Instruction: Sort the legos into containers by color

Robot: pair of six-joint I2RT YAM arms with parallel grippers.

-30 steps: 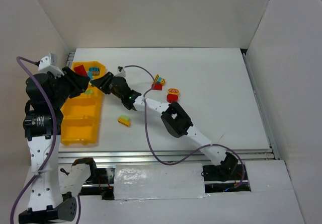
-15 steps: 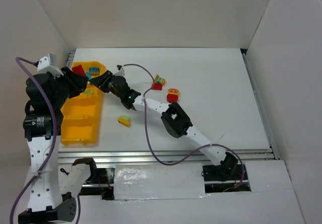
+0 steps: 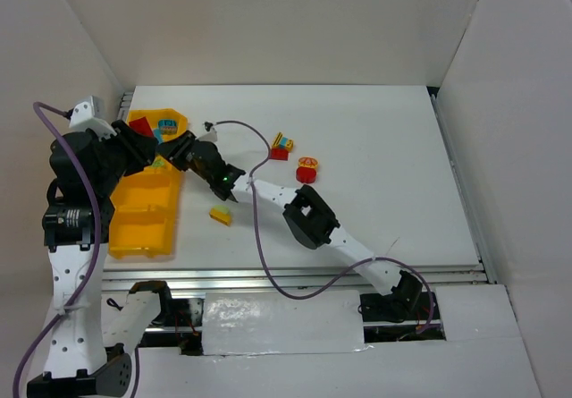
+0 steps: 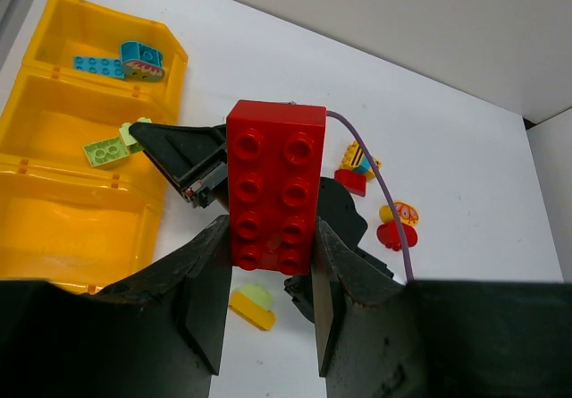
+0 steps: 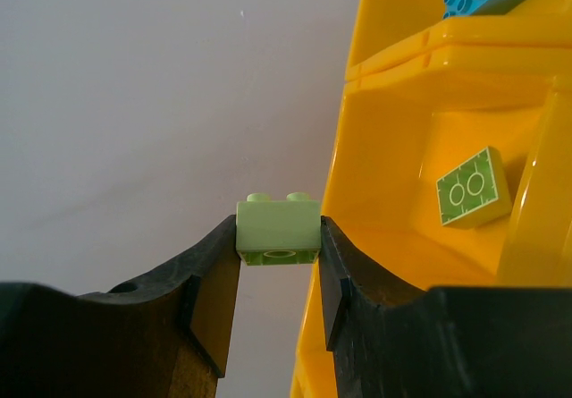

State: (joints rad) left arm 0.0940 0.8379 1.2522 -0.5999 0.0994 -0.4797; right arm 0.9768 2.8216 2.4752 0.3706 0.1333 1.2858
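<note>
step: both arms mid-delivery, each w/ one brick, at the yellow tray (image 3: 134, 228), left side of desk (image 3: 375, 210).
right claw (image 5: 277, 268): clamped on pale green brick (image 5: 278, 230), just inside tray wall, over 2nd compartment from far end.
green bin: already holds a green brick (image 5: 473, 188).
left claw (image 4: 268, 268): gripping red brick (image 4: 273, 183) upright, above tray's far half.
far bin: teal-blue bricks (image 4: 121, 61).
loose on desk: yellow/green piece (image 3: 220, 214); red-yellow clump (image 3: 282, 146); red round piece (image 3: 307, 169).
next (judgement): right lets go over green bin; red needs an unused bin.
</note>
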